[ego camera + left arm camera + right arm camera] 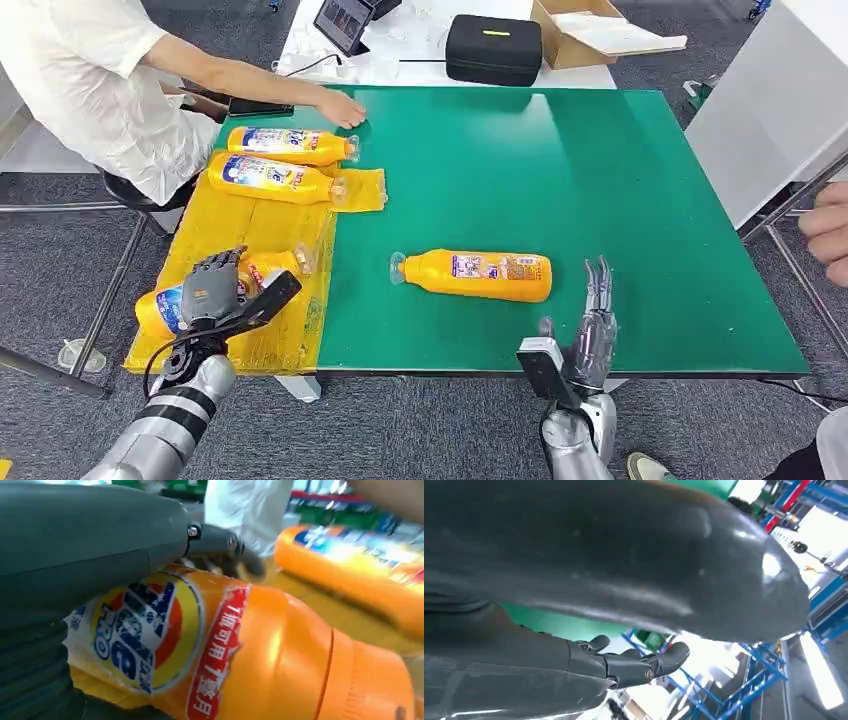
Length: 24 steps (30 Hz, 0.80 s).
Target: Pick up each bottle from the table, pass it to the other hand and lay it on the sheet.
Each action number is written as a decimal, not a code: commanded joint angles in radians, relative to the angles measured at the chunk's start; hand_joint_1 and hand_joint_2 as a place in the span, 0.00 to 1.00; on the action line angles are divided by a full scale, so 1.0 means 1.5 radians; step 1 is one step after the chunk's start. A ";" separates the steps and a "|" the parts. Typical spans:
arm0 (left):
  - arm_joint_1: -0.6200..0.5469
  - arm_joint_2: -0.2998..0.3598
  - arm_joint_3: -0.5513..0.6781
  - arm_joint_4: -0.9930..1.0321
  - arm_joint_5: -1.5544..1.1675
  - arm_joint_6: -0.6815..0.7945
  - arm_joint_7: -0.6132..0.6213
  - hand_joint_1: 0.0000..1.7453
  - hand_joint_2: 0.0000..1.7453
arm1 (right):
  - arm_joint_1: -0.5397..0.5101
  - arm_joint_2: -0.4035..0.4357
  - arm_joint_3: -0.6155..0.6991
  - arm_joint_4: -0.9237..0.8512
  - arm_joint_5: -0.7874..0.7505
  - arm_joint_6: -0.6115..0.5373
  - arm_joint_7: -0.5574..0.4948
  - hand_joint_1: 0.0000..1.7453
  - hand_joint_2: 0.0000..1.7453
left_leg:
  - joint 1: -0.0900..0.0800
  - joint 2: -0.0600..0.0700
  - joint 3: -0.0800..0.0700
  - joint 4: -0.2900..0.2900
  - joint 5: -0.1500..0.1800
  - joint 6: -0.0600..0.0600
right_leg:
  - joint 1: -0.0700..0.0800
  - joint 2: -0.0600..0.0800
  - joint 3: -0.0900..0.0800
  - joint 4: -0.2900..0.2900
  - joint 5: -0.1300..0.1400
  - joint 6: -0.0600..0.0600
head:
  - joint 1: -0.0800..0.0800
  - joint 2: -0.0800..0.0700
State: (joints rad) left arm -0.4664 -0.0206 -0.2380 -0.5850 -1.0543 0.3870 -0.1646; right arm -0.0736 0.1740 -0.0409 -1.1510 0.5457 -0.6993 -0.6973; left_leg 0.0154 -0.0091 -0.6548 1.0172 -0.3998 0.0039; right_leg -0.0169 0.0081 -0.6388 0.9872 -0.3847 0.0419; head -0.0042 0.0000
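An orange bottle (472, 275) lies on its side in the middle of the green table (560, 170), cap to the left. My right hand (597, 318) stands just right of its base near the front edge, fingers (634, 664) straight and apart, holding nothing. Along the table's left side lies the yellow sheet (250, 225), with two bottles (290, 145) (270, 178) at its far end. At the sheet's near end my left hand (212, 290) is open around a third bottle (160, 308). Up close, that bottle's label (145, 630) sits between thumb and fingers (225, 547).
A seated person at the far left rests a hand (342, 108) on the table's back edge. Another person's hand (828, 232) shows at the right. Behind the table stand a black case (493, 48), a cardboard box (600, 35) and a tablet (343, 22).
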 commanded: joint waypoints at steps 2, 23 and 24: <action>-0.071 -0.001 -0.025 0.102 0.014 -0.091 -0.016 0.00 1.00 | -0.042 -0.026 0.079 0.093 -0.032 0.001 -0.001 0.00 0.00 | 0.000 0.001 0.004 0.000 -0.001 0.000 | 0.001 0.000 0.004 0.000 -0.001 -0.001 | 0.000 0.000; 0.011 0.009 -0.191 -0.202 0.090 -0.072 -0.084 0.00 1.00 | -0.066 -0.031 0.146 0.096 -0.020 0.001 -0.001 0.00 1.00 | 0.000 0.001 0.002 0.001 -0.001 0.000 | 0.001 0.000 0.003 0.000 -0.001 -0.001 | 0.000 0.000; 0.014 0.010 -0.195 -0.204 0.091 -0.066 -0.091 0.00 1.00 | -0.066 -0.031 0.144 0.095 -0.014 0.001 -0.001 0.00 1.00 | 0.000 0.001 0.002 0.000 -0.001 0.000 | 0.000 0.000 0.002 0.000 -0.001 -0.001 | 0.000 0.000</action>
State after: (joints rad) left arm -0.4237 -0.0240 -0.4395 -0.8576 -0.9472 0.2720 -0.2815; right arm -0.1132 0.1472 0.1313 -1.0700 0.5188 -0.6992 -0.6973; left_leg 0.0154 -0.0099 -0.6552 1.0172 -0.3998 0.0033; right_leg -0.0169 0.0079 -0.6387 0.9872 -0.3850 0.0419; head -0.0038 0.0000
